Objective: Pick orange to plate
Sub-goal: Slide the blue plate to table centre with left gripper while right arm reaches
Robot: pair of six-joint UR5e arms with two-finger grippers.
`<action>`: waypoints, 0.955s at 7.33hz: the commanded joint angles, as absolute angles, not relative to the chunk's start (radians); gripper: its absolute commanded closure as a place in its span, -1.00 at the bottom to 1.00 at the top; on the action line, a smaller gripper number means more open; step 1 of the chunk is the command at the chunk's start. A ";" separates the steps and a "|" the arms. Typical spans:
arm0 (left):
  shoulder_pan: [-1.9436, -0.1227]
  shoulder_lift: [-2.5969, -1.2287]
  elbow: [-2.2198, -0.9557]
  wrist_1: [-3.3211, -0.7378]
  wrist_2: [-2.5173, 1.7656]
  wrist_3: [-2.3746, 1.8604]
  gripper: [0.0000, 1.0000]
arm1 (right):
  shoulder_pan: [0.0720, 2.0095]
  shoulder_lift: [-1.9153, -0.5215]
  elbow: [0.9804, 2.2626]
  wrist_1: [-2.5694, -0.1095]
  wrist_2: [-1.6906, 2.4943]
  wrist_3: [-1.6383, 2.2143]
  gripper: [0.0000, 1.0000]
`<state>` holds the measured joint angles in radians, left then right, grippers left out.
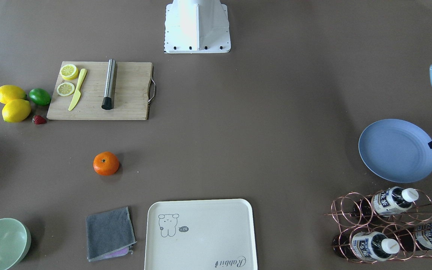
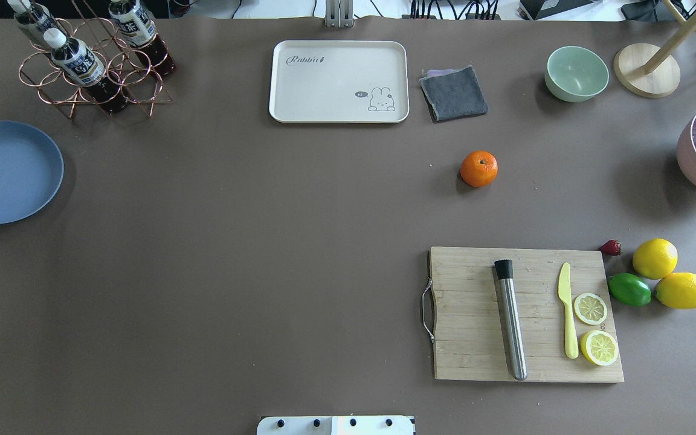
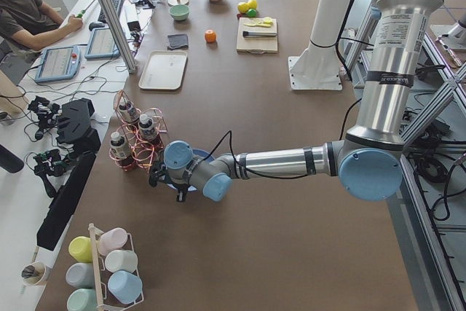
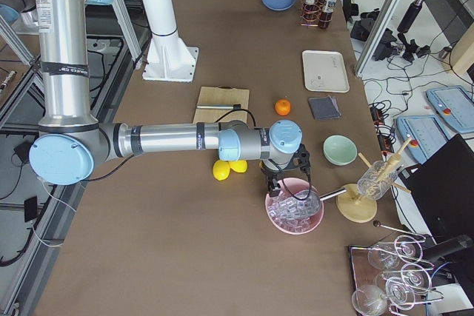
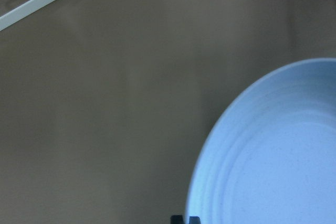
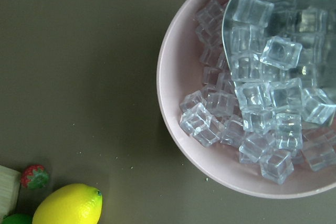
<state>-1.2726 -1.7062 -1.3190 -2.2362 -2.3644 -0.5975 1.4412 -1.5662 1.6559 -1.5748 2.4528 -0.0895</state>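
The orange [image 2: 479,168] sits alone on the brown table, between the grey cloth and the cutting board; it also shows in the front view as the orange [image 1: 106,163]. The periwinkle plate [image 2: 6,172] lies empty at the table's left end, far from the fruit. My left gripper [image 5: 185,219] hovers at the edge of the plate [image 5: 273,150], its two dark tips closed on the rim. My right gripper [image 4: 280,186] hangs over a pink bowl of ice [image 4: 295,212] at the opposite end; I cannot tell whether it is open or shut.
A cutting board [image 2: 523,314] carries a steel rod, a yellow knife and lemon slices. Two lemons [image 2: 668,275], a lime [image 2: 629,289] and a strawberry lie beside it. A cream tray [image 2: 339,81], a grey cloth [image 2: 454,92], a green bowl [image 2: 576,73] and a bottle rack [image 2: 91,66] line the far edge.
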 commanded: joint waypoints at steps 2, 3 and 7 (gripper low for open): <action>-0.992 -1.756 -1.639 -2.232 -2.332 -1.179 1.00 | 1.324 -1.507 1.726 -1.574 2.448 0.095 -0.99; -0.903 -1.825 -1.666 -2.223 -2.244 -1.321 1.00 | 1.269 -1.473 1.723 -1.574 2.432 0.118 -0.96; -0.581 -2.052 -1.654 -2.040 -1.929 -1.474 1.00 | 1.093 -1.326 1.723 -1.574 2.308 0.384 -0.99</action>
<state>-0.6780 -1.9868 -1.6626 -2.0831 -2.0189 -1.4258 1.1685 -1.3834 1.7228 -1.5740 2.3633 0.2641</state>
